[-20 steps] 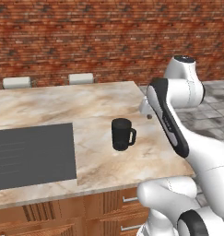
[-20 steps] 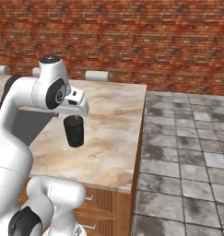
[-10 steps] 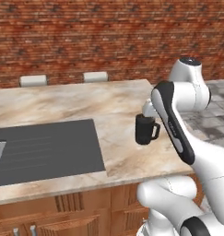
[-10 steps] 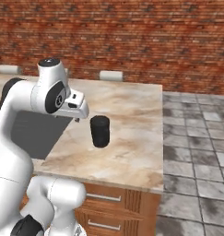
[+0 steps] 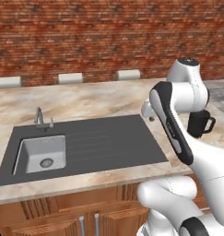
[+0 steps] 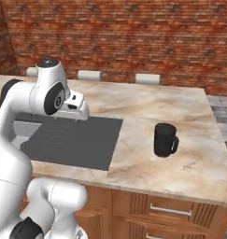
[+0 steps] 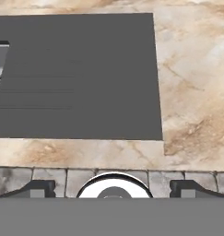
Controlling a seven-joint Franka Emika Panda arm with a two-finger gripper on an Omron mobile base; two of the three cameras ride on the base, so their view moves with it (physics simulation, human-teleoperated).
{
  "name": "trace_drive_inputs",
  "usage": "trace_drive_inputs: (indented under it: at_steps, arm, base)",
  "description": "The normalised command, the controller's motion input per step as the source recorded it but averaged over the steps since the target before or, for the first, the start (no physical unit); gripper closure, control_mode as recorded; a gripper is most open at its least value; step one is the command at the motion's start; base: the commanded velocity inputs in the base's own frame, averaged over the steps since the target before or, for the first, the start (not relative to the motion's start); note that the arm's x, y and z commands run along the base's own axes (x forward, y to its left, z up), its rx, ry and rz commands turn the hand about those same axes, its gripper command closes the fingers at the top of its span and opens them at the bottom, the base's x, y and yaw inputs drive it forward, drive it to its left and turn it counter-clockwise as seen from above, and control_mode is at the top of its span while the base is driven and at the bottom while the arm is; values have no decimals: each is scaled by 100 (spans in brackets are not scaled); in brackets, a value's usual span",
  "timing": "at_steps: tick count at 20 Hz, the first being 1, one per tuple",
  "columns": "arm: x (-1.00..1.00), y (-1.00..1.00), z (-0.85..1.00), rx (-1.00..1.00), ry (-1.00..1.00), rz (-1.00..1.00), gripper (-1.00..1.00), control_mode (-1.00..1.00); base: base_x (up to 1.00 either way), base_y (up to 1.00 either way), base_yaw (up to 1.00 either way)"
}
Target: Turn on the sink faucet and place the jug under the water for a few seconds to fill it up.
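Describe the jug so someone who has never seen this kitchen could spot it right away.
Start at the marble counter in front of the brick wall, then find the dark grey sink set into it. The jug stands alone on bare marble beyond the drainboard end, away from the basin: a glossy black cylinder with a loop handle.

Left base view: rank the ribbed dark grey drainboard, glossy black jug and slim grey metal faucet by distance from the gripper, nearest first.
1. ribbed dark grey drainboard: just below the gripper, to its left.
2. glossy black jug: on the counter to the right, past the arm.
3. slim grey metal faucet: far left.
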Motion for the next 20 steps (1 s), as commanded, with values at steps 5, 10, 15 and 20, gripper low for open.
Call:
trace_drive_inputs:
  at_steps: [5, 10, 15, 20]
  arm:
    - [0, 0, 0, 0, 0, 0, -100, 100]
    - [0, 0, 0, 0, 0, 0, -100, 100]
    - [0, 0, 0, 0, 0, 0, -100, 100]
    - [0, 0, 0, 0, 0, 0, -100, 100]
  base:
    - [17, 57, 0]
    - [40, 43, 0]
    - [54, 4, 0]
    - [5, -22, 0]
